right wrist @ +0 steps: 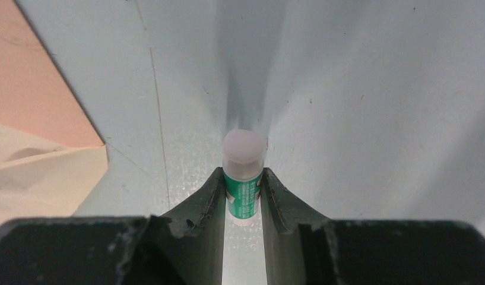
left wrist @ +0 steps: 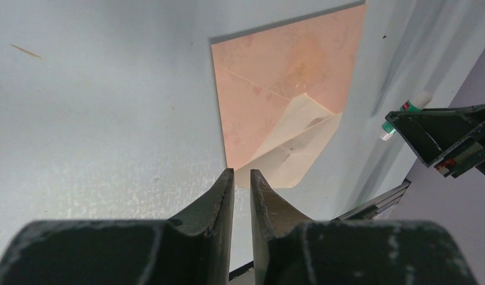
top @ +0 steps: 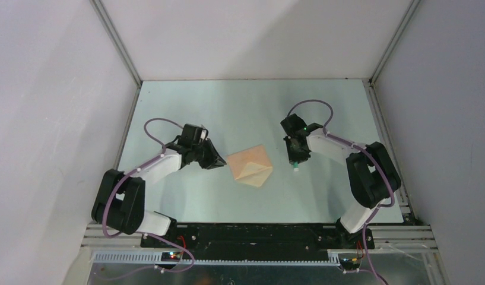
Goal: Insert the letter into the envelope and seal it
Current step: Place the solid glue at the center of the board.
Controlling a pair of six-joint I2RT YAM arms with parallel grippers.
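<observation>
The tan envelope (top: pixel 250 166) lies flat mid-table, turned like a diamond. Its pointed flap (left wrist: pixel 290 145) is open, pale cream inside, and curls up slightly. The letter is hidden; no separate sheet shows. My left gripper (left wrist: pixel 241 173) hovers just off the envelope's near corner, at its left edge in the top view (top: pixel 219 161). Its jaws stand a narrow gap apart with nothing between them. My right gripper (right wrist: pixel 243 176) is shut on a green-and-white glue stick (right wrist: pixel 243 163), right of the envelope (right wrist: pixel 26 89) and apart from it. The stick's pale tip points down at the table (top: pixel 295 168).
Grey enclosure walls (top: pixel 62 89) ring the pale table on three sides. A metal rail (top: pixel 257 228) runs along the near edge by the arm bases. The right gripper with the glue stick (left wrist: pixel 403 110) also shows at the right of the left wrist view.
</observation>
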